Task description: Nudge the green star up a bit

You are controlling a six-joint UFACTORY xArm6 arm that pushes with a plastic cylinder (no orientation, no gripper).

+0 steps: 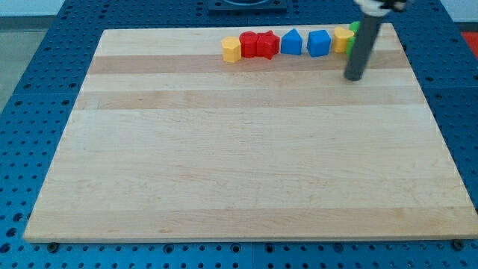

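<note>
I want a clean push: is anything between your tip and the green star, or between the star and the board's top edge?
A block stands between the star and the board's top edge. My tip sits just below the green star block, which my rod mostly hides. The yellow block touches the star's left side. Above the star, the wooden board shows another green block.

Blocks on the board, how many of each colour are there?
Yellow: 2, one at the row's left end, one near the right end
Red: 2
Blue: 2
Green: 2, both partly hidden behind the rod
Total: 8
My tip sits just below the green ones.
</note>
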